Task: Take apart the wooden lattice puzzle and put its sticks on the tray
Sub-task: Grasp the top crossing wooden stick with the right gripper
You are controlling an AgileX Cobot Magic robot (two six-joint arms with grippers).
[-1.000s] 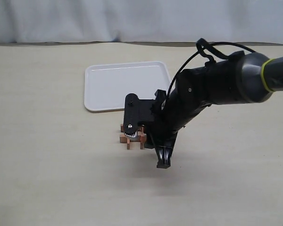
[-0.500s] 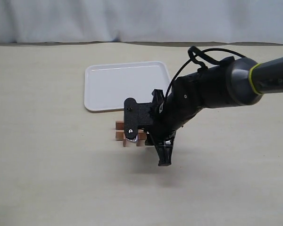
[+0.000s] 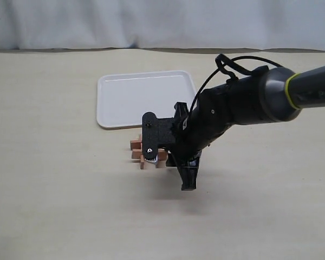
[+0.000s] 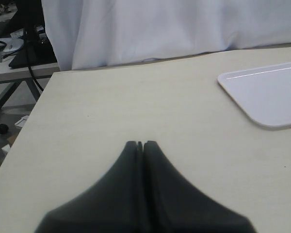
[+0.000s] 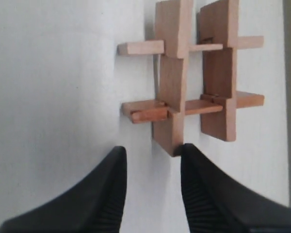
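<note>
Currently, item one: my right gripper [image 5: 153, 150], jaws apart and gripping nothing, low over the table [image 3: 54, 206], one fingertip [image 5: 189, 158] just beside the end of a stick [image 5: 170, 73] of the wooden lattice puzzle [image 3: 140, 153]. Item two: that puzzle, its sticks interlocked, on the table just near of the white tray [image 3: 119, 97], apart from it. Item three: my left gripper [image 4: 139, 144], jaws pressed together, holding nothing, above the table.
</note>
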